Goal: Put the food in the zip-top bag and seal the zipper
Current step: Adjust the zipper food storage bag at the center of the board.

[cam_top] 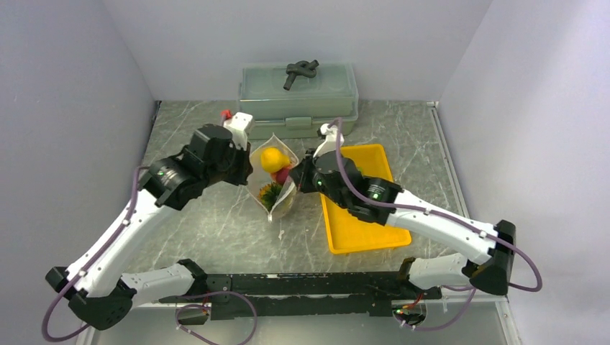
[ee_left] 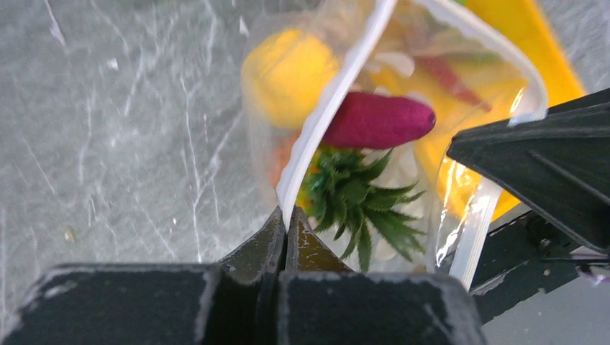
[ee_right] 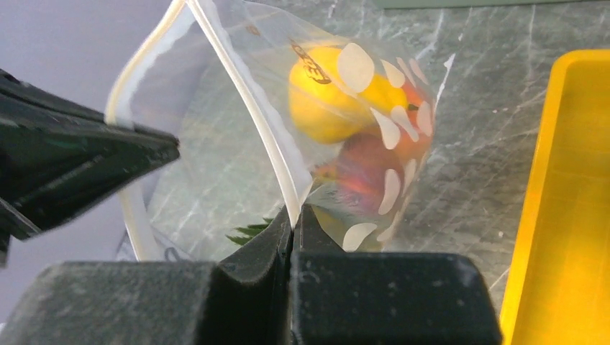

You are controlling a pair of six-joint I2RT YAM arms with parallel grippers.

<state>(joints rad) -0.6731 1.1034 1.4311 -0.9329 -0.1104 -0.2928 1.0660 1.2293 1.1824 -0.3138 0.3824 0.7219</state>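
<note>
The clear zip-top bag [cam_top: 275, 188] stands between my two grippers with its mouth open. Inside it I see the yellow lemon [cam_top: 271, 158], the purple eggplant [ee_left: 378, 118], the pineapple's green crown [ee_left: 352, 198] and the red chili [ee_left: 449, 79]. My left gripper [ee_left: 286, 219] is shut on the left side of the whitish zipper strip [ee_left: 324, 115]. My right gripper [ee_right: 293, 215] is shut on the opposite side of the strip [ee_right: 252, 122]. The lemon [ee_right: 327, 97] and a reddish fruit [ee_right: 363, 176] show through the bag wall. The grapes are hidden.
The yellow tray [cam_top: 360, 230] lies just right of the bag, under my right arm. The grey-green lidded box [cam_top: 298, 97] stands at the back wall with a dark object [cam_top: 301, 70] on its lid. Marbled table surface surrounds the bag.
</note>
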